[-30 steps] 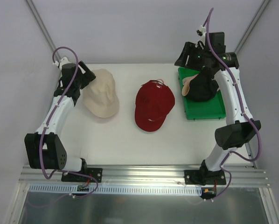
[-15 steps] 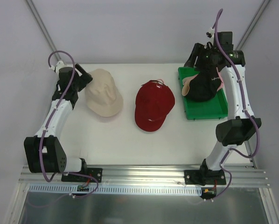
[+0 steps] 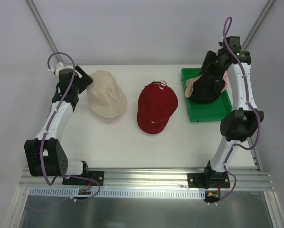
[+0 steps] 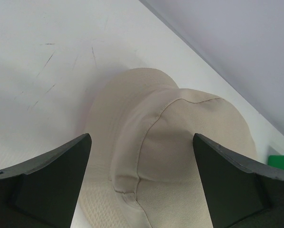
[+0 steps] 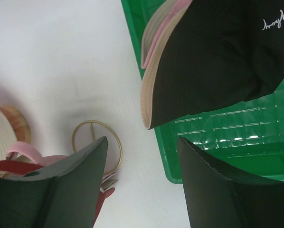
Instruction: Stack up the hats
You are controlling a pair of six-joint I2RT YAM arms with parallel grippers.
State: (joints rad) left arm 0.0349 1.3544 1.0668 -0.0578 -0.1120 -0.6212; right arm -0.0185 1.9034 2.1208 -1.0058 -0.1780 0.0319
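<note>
Your right gripper [image 5: 142, 142], fingers apart and empty, hangs over the left rim of the green tray [image 5: 213, 137]; inside, black hat [image 5: 218, 61] covers pink hat [image 5: 154, 33] (brim showing). Left of the tray: red cap [image 3: 156, 107], then cream bucket hat [image 4: 180, 142] under your left gripper [image 4: 142, 142], also spread.

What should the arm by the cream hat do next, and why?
Probably ease the left pincer onto the cream hat and close it. Its jaws stand open, one on each side of the crown, and they grip nothing yet.
</note>
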